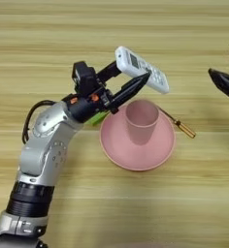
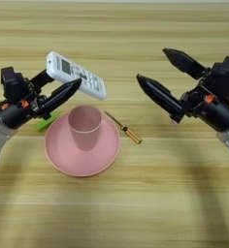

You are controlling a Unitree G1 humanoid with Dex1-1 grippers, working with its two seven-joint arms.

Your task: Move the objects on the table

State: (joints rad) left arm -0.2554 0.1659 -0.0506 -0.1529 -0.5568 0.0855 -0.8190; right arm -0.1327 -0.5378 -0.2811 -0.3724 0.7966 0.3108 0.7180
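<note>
Far left, the left hand (image 1: 123,80) grips the white remote control (image 1: 141,69) between its two black fingers, holding it tilted in the air above the wooden counter (image 1: 111,203). Just behind that hand a scrap of something green (image 2: 46,121) peeks out. Below the remote, the pale pink cup (image 2: 85,127) stands upright on a pink saucer (image 2: 82,157). Beside the saucer's right rim lies a slim screwdriver with an amber handle (image 2: 124,128). Over on the right, the right hand (image 2: 157,72) hovers with its fingers spread wide, holding nothing, well apart from the cup.
</note>
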